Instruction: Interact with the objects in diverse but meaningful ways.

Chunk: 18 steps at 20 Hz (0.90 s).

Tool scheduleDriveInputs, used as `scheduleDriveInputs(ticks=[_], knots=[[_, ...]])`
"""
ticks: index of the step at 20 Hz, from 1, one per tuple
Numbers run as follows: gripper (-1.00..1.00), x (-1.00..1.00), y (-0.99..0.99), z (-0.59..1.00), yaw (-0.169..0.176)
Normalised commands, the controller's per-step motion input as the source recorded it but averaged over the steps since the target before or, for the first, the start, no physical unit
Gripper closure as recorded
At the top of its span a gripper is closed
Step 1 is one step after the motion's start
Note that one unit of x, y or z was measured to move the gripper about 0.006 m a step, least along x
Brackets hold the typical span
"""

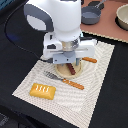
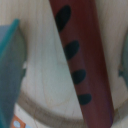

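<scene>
The gripper [image 1: 69, 64] hangs low over a small round wooden plate [image 1: 62, 73] on the woven placemat [image 1: 95, 95]. In the wrist view its two fingers [image 2: 11, 75] stand apart, one on each side of the brown sausage [image 2: 82, 55], with pale plate showing in the gaps, so the jaws are open and nothing is held. Whether the fingertips touch the plate cannot be told.

The brown sausage, marked with dark grill stripes, lies across the plate, its end [image 1: 73, 71] showing just beneath the gripper in the exterior view.

Taking the plate as the landmark: a fork with an orange handle [image 1: 64, 80] lies just beside it on the placemat, on the side nearer the exterior camera. Another orange-handled utensil [image 1: 90, 60] pokes out from behind the gripper, on the plate's side toward the exterior view's right. The golden scored bread loaf [image 1: 43, 90] sits further out on the placemat, nearer the camera and toward the exterior view's left of the plate.

Well beyond the plate, off the placemat, a grey pot [image 1: 91, 16] stands on a pinkish-brown surface [image 1: 105, 29], with a pale bowl [image 1: 122, 16] near it at the picture's edge.
</scene>
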Motion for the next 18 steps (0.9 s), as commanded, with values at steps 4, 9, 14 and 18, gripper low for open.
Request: scheduleDriveInputs(ticks=[4,9,14,18], knots=[[1.0,0.4,0.0,0.0,-0.048],[1.0,0.37,0.0,0.35,-0.019],[1.0,0.04,0.02,1.0,-0.019],[1.0,-0.06,0.17,1.0,0.0]])
